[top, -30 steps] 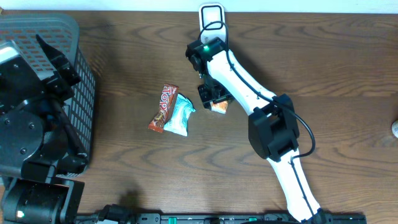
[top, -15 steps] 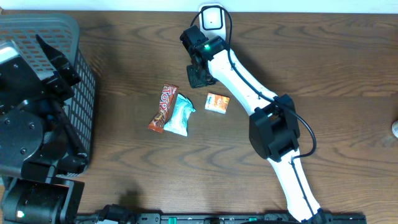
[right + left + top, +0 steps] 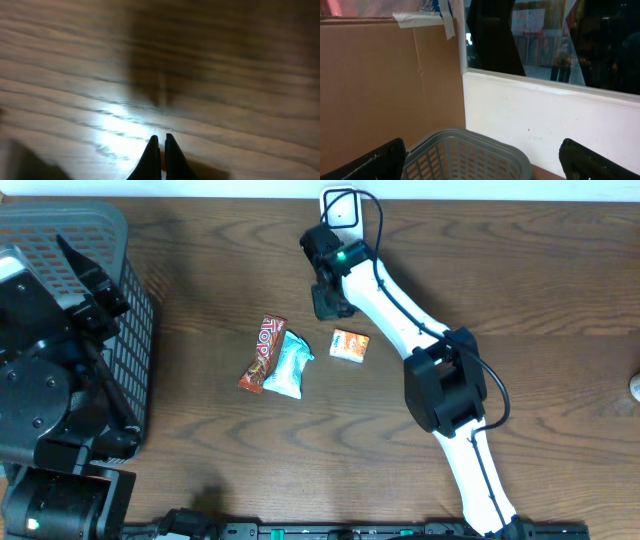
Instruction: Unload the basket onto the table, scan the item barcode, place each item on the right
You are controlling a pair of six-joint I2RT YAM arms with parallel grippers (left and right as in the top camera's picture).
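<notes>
The small orange-and-white packet lies flat on the dark brown wooden table, near its middle, with nothing touching it. It is probably the item to be scanned, since it lies nearest the working arm. Its barcode cannot be made out from overhead, so it may sit on the underside.

Just beside it on the far side is the right gripper, apart from the packet. The right wrist view shows its two dark fingers pressed together over bare wood with nothing between them. Shut and empty like this, it cannot take the packet; the jaws would have to part first.

Beyond the gripper, at the table's far edge, sits a white rounded device, likely the scanner. If so, the item must be carried there with its code facing it.

To the packet's left lie a red candy bar wrapper and a pale blue crinkled packet, touching each other and apart from the orange one, presumably waiting their turn.

Well apart at the left edge stands a grey plastic mesh basket. The left gripper hangs above it with jaws wide apart and empty, parked out of the way.
</notes>
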